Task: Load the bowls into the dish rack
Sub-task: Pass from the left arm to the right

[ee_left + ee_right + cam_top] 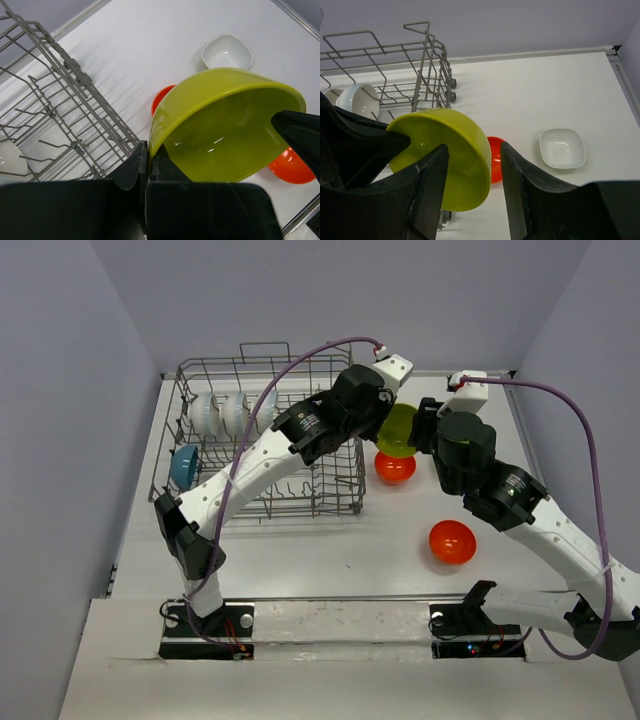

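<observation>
Inside the parted right gripper (473,150), the left gripper (148,160) clamps the yellow-green bowl (225,130) by its rim, likely a handover for racking.

The dish rack (290,510), the left arm (300,430) and the right arm (465,455) hem in the lifted green bowl (397,428), with an orange bowl (396,468) beneath it. Open worktop (330,560) surrounds the nearer orange bowl (451,541).

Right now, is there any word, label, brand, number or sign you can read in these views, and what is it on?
No text can be read.
left arm: pale marking on a joint housing, too small to read.
right arm: the same, too blurred.
On the yellow-green bowl and the dish rack: no print visible.
</observation>
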Robot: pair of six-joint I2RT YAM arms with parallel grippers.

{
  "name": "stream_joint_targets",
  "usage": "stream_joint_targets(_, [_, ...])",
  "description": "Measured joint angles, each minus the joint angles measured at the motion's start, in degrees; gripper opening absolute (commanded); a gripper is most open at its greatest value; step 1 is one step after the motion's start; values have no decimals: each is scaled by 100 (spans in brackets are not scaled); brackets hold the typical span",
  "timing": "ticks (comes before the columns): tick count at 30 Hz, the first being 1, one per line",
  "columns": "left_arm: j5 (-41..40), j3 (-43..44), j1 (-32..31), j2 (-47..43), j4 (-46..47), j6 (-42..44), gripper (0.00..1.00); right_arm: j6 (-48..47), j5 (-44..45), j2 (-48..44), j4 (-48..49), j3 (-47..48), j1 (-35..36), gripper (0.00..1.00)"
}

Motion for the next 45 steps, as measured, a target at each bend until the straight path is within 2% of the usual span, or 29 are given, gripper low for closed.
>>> stream_joint_targets(11, [-28, -15, 0, -11, -13, 0, 0, 26, -44, 243, 0, 0, 0, 48])
stream_joint_targets(18, [-48, -127, 0, -87, -11, 0, 0, 42, -46, 323, -4, 0, 0, 42])
stream_joint_targets(29, [-85, -267, 0, -225, 0, 13, 0, 42, -20, 323, -4, 0, 0, 27])
stream_joint_targets(30, [-87, -278, 0, -238, 0, 15, 0, 42, -24, 323, -4, 0, 0, 22])
stream_joint_targets(32, [-107, -280, 2, -254, -2, 48, 0, 26, -24, 323, -20, 0, 0, 20])
stream_joint_targets(33, [-103, -280, 2, -256, -7, 68, 0, 15, -26, 323, -44, 0, 0, 14])
stream_joint_targets(36, [-105, -284, 2, -260, -31, 96, 0, 13, -31, 323, -90, 0, 4, 5])
stream_joint_targets(38, [-103, -291, 2, -269, -28, 103, 0, 13, -35, 321, -92, 0, 4, 1])
stream_joint_targets(41, [-103, -291, 2, -271, -26, 107, 0, 13, -39, 319, -96, 0, 4, 1])
stream_joint_targets(45, [-94, -291, 2, -271, -24, 111, 7, 15, -50, 306, -114, 0, 4, 1])
